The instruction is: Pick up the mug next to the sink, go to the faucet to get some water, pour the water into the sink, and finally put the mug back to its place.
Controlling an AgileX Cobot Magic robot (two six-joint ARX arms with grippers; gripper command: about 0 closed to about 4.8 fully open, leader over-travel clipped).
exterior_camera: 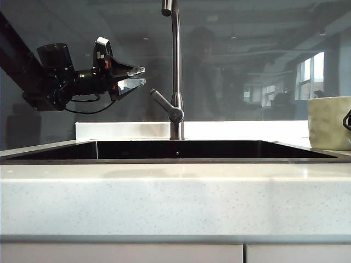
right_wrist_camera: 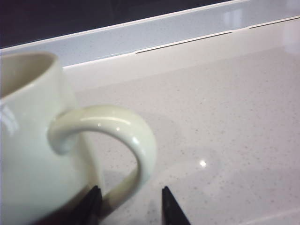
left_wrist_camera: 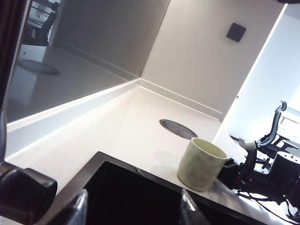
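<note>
the mug (right_wrist_camera: 33, 154) stands upright on the countertop (right_wrist_camera: 225, 117) beside the sink (exterior_camera: 181, 149); the right gripper (right_wrist_camera: 129, 206) is parted around the handle (right_wrist_camera: 126, 136), gripping nothing. the fingers should be drawn straight back, clear of the handle, so the mug is not tipped. the left gripper (exterior_camera: 131, 76) hangs spread and empty near the faucet (exterior_camera: 175, 71).

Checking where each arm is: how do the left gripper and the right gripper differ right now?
The left gripper hangs in the air left of the faucet, above the sink; the right gripper sits low at the mug on the countertop. The left gripper has nothing between its jaws; the right gripper's jaws straddle the mug's handle. Both are open.
</note>
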